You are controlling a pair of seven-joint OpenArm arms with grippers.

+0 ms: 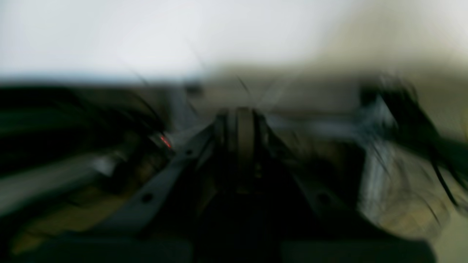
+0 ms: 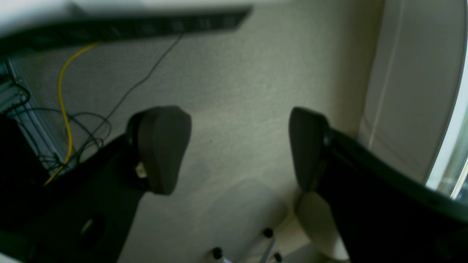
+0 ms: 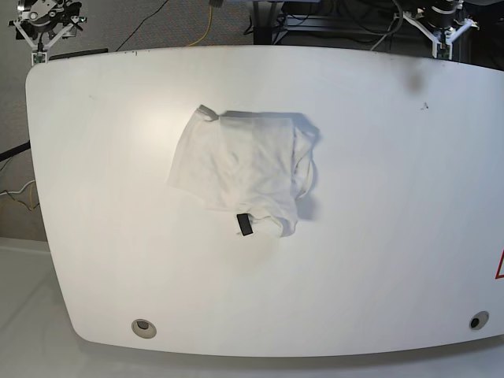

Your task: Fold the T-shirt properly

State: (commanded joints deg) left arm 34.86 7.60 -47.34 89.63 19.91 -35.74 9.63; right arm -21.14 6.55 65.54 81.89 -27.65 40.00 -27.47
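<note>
The white T-shirt [image 3: 240,169] lies bunched in a rough rectangle near the middle of the white table [image 3: 378,236], print hidden. Its small black tag [image 3: 245,224] shows at the front edge. Both arms stand far from it, beyond the table's back edge. My right gripper [image 3: 43,35] sits at the back left corner; the right wrist view shows that gripper [image 2: 234,146] open over carpet, with nothing between its fingers [image 2: 161,146]. My left gripper [image 3: 446,31] sits at the back right corner. In the heavily blurred left wrist view, the left gripper [image 1: 243,120] has its fingers together.
Two round holes [image 3: 143,327] [image 3: 477,320] mark the table's front corners. A dark smudge [image 3: 415,76] sits at the back right. A yellow cable [image 2: 64,109] and black cables lie on the carpet behind the table.
</note>
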